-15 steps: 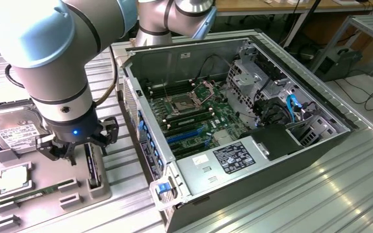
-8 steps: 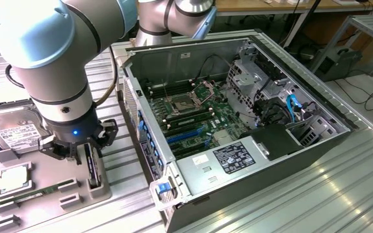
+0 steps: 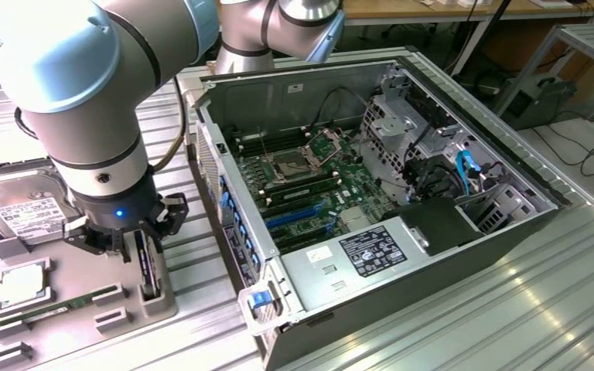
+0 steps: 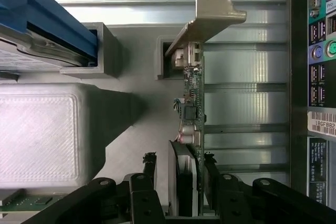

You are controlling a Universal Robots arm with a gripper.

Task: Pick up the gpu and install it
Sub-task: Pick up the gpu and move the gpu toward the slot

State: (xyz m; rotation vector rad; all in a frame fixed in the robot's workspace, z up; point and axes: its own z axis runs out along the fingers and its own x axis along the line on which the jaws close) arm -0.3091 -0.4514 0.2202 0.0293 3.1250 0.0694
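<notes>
The gpu [image 4: 193,93] stands on edge in a slot of a grey holder [image 3: 160,300] on the exterior view's left. It is a thin black card with a rounded shroud, and its metal end bracket [image 4: 211,17] points away from me. My gripper [image 3: 142,251] has come down over it. Its black fingers [image 4: 149,169] straddle the shroud end of the card [image 3: 148,269], one on each face. A narrow gap still shows on the shroud side, so my gripper [image 4: 180,169] is open around the card and the card rests in its slot.
The open computer case [image 3: 544,193] lies on the exterior view's right, its motherboard [image 3: 312,182] and blue expansion slots [image 3: 295,218] exposed. The grey holder also carries a silver hard drive [image 3: 24,209], a processor [image 3: 18,282] and a green memory stick [image 3: 59,309]. The case's rear ports [image 4: 320,61] are close beside the card.
</notes>
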